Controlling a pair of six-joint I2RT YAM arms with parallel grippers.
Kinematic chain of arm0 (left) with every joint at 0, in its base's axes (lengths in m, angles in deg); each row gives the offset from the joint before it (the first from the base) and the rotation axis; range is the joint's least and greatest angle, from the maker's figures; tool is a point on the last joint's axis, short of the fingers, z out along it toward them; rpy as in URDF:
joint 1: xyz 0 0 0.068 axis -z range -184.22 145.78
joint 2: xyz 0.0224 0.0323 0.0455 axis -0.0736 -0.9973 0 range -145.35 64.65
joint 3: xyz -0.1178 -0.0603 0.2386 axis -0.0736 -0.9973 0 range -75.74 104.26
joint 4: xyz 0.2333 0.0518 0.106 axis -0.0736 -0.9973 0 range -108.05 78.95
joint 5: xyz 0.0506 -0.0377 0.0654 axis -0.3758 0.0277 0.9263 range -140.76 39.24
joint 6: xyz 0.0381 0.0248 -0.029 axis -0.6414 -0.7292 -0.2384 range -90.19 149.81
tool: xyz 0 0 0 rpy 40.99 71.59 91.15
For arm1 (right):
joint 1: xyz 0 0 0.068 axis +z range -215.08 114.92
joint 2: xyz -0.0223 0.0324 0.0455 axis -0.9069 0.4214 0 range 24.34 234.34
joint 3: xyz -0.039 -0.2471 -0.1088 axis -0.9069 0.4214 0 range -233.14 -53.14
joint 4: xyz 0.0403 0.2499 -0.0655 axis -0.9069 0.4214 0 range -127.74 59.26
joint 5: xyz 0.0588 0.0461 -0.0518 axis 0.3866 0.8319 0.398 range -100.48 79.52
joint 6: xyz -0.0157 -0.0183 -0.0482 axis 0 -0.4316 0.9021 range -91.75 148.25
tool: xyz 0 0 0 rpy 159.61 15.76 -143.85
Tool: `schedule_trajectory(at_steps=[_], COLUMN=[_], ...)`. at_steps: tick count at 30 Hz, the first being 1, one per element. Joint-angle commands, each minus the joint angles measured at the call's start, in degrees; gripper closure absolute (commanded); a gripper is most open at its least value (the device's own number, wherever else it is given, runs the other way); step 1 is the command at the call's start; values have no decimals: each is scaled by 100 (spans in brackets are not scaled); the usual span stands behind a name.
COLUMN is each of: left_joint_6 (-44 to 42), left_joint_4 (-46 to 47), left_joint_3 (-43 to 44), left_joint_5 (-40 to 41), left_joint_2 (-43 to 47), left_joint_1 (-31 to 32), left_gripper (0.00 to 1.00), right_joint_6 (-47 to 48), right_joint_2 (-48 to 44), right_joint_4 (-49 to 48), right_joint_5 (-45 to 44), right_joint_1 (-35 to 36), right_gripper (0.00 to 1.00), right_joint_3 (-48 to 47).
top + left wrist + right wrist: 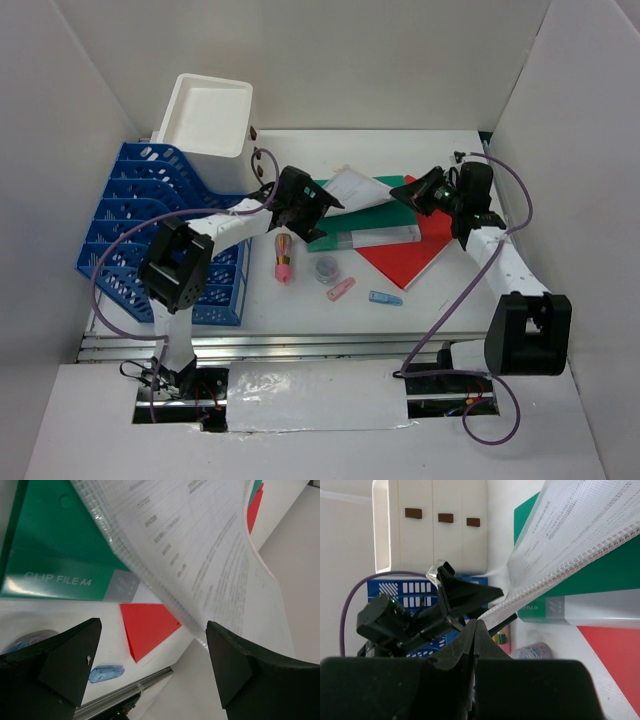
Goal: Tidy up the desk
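Note:
A clear document sleeve [355,185] with a printed sheet is held tilted above the white desk [300,315]. My right gripper [402,194] is shut on the sleeve's right corner; in the right wrist view the jaws [475,625] meet on its edge [580,535]. My left gripper [324,218] is open at the sleeve's left end, one finger above and one below. In the left wrist view the sleeve [200,545] hangs just ahead of the wide-open gripper [155,665]. Under it lie a green clip file [375,228] and a red folder [405,258].
A blue file rack [130,230] stands at the left and a white box with brown knobs [205,115] at the back left. A bundle of pens [284,258], a small clear round tub, a pink clip [341,289] and a blue clip [385,298] lie at the front.

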Motion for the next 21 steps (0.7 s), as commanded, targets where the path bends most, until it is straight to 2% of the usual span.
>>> schedule_trajectory(at_steps=[1,5,8,9,12,17,19,20,21], left_joint_6=[286,339,383,418,515,577,568,568,550], left_joint_4=[231,222,239,292,362,512,547,538,538], left_joint_3=[434,583,680,715,786,751,794,829,917], left_joint_5=[146,313,331,305,182,190,234,235,226], left_joint_2=[-140,-298,-518,-571,-826,-809,-818,-835,-861], left_joint_1=[-10,-10,-10,-10,-2,77,112,121,130], left_gripper=[0,0,6,14,28,30,35,45,50], right_joint_6=[93,119,84,58,14,5,-30,-100,-127], right_joint_2=[-360,-395,-439,-448,-536,-606,-607,-615,-624], right_joint_4=[-375,-401,-489,-541,-585,-559,-620,-717,-761], right_joint_5=[286,356,435,461,505,532,584,672,707], right_joint_1=[70,70,105,106,149,158,158,158,158], right_gripper=[100,100,100,100,100,100,100,100,100], right_joint_3=[65,100,170,188,214,197,214,249,267])
